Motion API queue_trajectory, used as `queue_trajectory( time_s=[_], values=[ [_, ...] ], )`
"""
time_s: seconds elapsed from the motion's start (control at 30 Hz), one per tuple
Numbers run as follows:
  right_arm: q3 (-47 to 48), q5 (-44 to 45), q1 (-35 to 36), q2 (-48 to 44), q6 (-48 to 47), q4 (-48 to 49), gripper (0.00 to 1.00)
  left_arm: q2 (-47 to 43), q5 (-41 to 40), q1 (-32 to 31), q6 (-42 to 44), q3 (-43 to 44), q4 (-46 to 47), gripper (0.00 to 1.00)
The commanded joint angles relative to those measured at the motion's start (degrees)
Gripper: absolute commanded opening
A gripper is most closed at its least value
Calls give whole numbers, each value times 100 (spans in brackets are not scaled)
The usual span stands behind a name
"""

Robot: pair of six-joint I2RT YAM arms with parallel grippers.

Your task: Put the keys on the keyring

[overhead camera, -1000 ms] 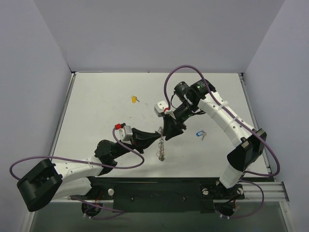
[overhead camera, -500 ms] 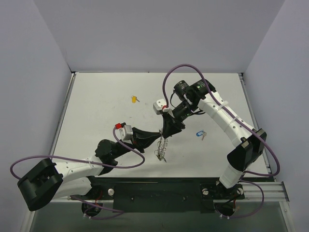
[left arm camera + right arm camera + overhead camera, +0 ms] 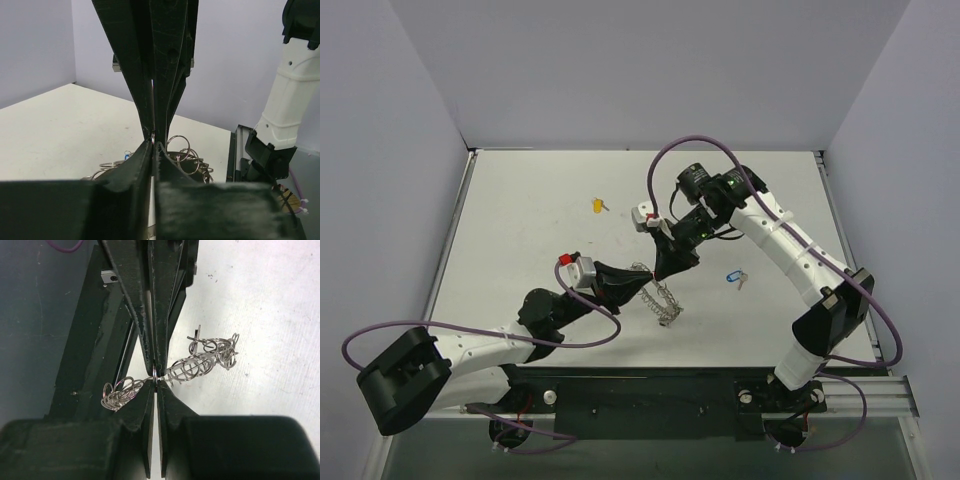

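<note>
The keyring [image 3: 663, 299] is a silvery chain of small rings held above the table between both arms. My left gripper [image 3: 647, 284] is shut on it, tip to tip with my right gripper [image 3: 660, 272], which is also shut on it. In the right wrist view the ring chain [image 3: 200, 362] hangs on both sides of the pinched ring, and my right gripper [image 3: 155, 381] meets the left one. In the left wrist view my left gripper [image 3: 153, 143] pinches a ring, with more rings [image 3: 186, 152] behind. The blue key [image 3: 735, 278] lies on the table to the right. The yellow key [image 3: 599, 206] lies far left. The green key is not in view.
The white table [image 3: 520, 230] is walled by grey panels at the left, back and right. A black rail [image 3: 650, 385] runs along the near edge. Purple cables loop from both arms.
Both grippers have barely moved, still together. The hanging ring chain has swung from straight down to trailing toward the lower right.
</note>
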Motion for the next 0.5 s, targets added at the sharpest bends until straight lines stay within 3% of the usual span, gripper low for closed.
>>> queue_trajectory(
  time_s=[0.0, 0.07, 0.23, 0.33, 0.47],
  values=[
    [-52, 631, 130, -302, 1004, 146, 0, -348, -222, 0, -2, 91, 185, 24],
    [35, 991, 174, -276, 1312, 59, 0, -673, -205, 0, 94, 91, -465, 40],
    [894, 2081, 411, 197, 972, -1511, 0, -1753, -362, 9, 534, 292, -2584, 59],
    [1257, 2425, 482, 497, 944, -1980, 0, -1984, -302, 0, 754, 583, -3866, 61],
    [1546, 2996, 701, 673, 1199, -2130, 0, -1634, -125, -26, 956, 1013, -4415, 61]
  ],
)
